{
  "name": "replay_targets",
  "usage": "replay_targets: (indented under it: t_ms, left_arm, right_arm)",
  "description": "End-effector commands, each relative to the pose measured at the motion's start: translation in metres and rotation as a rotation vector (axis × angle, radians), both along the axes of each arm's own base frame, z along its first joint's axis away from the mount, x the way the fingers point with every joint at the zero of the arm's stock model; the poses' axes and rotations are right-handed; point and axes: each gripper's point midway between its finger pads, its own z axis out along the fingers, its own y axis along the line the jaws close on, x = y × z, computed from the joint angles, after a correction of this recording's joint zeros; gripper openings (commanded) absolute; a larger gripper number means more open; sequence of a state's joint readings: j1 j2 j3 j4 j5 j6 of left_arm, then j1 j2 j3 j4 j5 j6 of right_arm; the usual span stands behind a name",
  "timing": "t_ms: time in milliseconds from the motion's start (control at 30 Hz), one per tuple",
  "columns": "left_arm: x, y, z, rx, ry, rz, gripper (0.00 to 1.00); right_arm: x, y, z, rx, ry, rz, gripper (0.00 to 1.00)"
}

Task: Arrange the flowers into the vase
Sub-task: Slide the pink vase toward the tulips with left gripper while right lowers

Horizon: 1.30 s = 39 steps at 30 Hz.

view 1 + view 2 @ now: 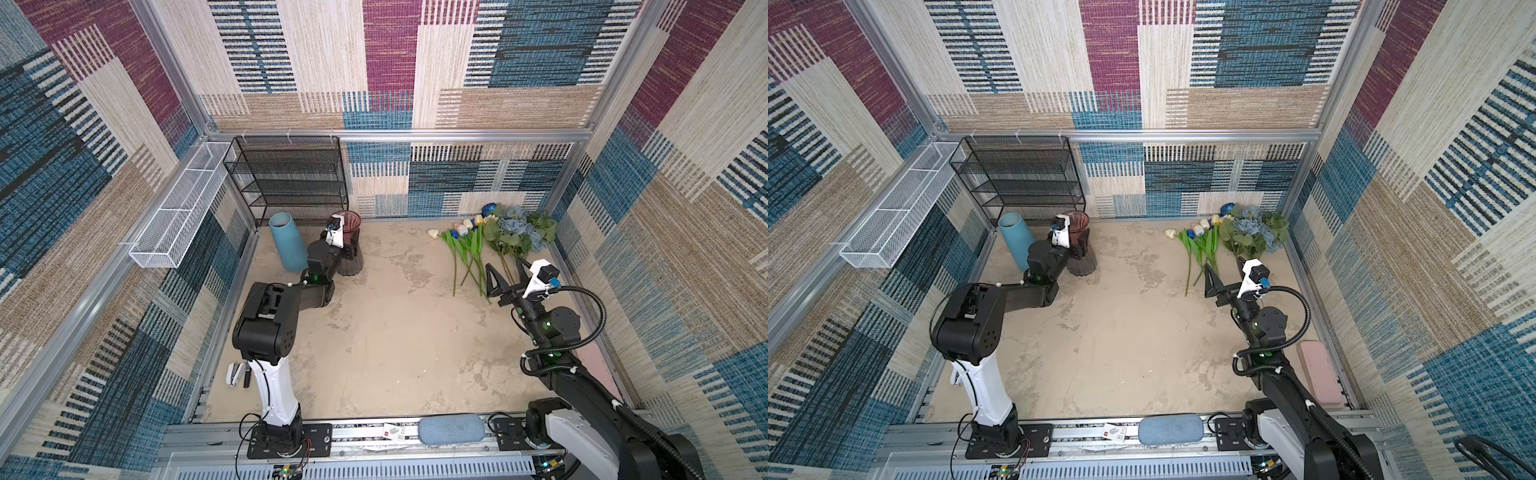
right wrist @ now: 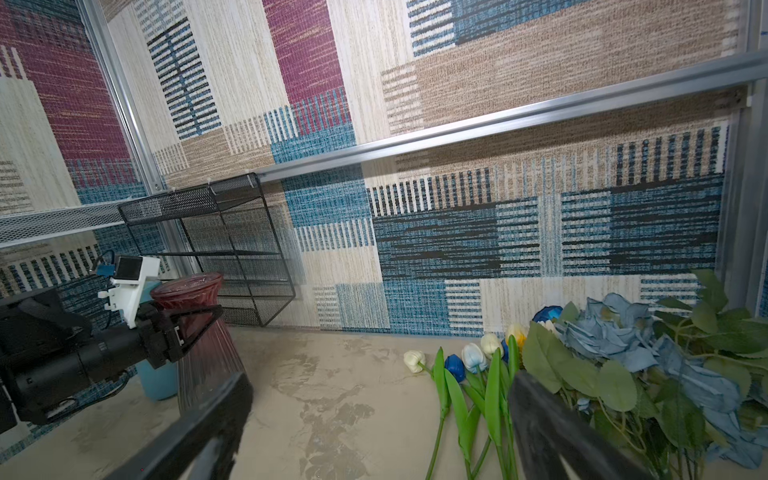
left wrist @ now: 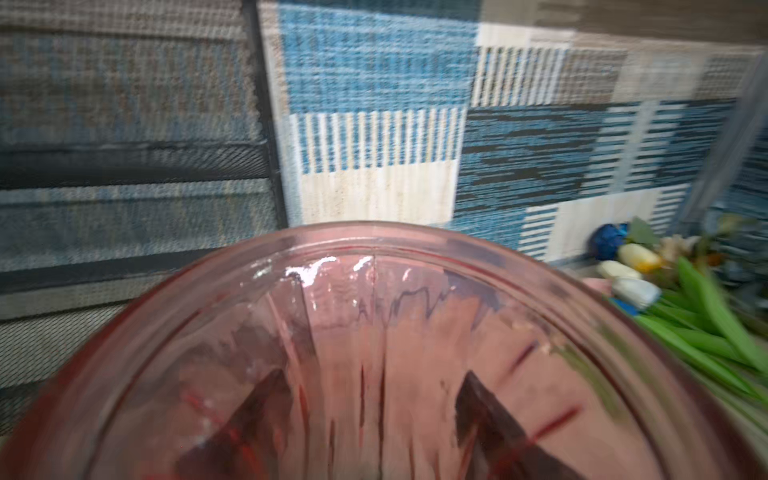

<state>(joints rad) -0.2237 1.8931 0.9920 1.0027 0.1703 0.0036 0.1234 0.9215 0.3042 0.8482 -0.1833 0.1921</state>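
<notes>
Two vases stand near the far left corner of the desk (image 1: pixel 395 332), in front of the black mesh shelf (image 1: pixel 291 178): a plain blue vase (image 1: pixel 289 241) and, just beside it toward the middle of the desk, the red glass vase (image 2: pixel 208 374), ribbed and upright.

My left gripper (image 1: pixel 351 248) is clamped around the neck of the red glass vase, one finger on each side. In my left wrist view I look down into its mouth, and the fingers (image 3: pixel 486 407) show as dark shapes through the glass, though that view is blurred. I cannot tell whether its base rests on the desk.

The flowers (image 1: pixel 482 241) lie flat in the far right corner, with their blooms toward the back edge and their stems pointing to the front edge. The tulips (image 2: pixel 473 357) are on the side nearer the middle, and one cream tulip (image 2: pixel 414 359) lies a little apart from the rest. The dusty-blue rose bunch (image 2: pixel 623 332) with its broad leaves lies nearest the right edge. A deep-blue rose (image 2: pixel 546 313) sits close to the back wall.

My right gripper (image 1: pixel 508 276) hangs over the stem ends with its jaws spread wide and nothing between them.
</notes>
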Motion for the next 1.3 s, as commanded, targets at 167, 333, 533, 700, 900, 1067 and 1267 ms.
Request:
replay_targets:
  t_ms: [167,333,533,700,900,1067,1267]
  left_arm:
    - [-0.103,-0.11,0.038,-0.039,-0.077,-0.564,0.17]
    - [-0.157,-0.149,0.045,-0.045,-0.1,-0.787,0.17]
    - [-0.181,-0.182,0.044,-0.057,-0.126,-0.95,0.19]
    - [-0.179,-0.198,0.033,-0.055,-0.152,-0.957,0.2]
    - [-0.164,-0.205,0.018,-0.051,-0.167,-0.932,0.19]
    - [-0.149,-0.207,0.008,-0.035,-0.202,-0.887,0.2]
    - [-0.14,-0.207,-0.001,-0.014,-0.224,-0.851,0.33]
  right_arm:
    - [0.068,-0.025,-0.01,0.074,0.283,-0.157,0.96]
    - [0.111,-0.014,0.002,0.053,0.423,-0.055,0.87]
    - [0.132,0.008,0.014,-0.014,0.46,0.069,1.0]
    - [0.108,0.021,0.005,-0.005,0.408,0.164,1.0]
    - [0.122,0.01,-0.036,-0.024,0.604,0.088,0.99]
    - [0.125,0.012,-0.052,0.004,0.649,0.1,0.92]
    - [0.133,0.012,-0.071,-0.009,0.709,0.092,0.85]
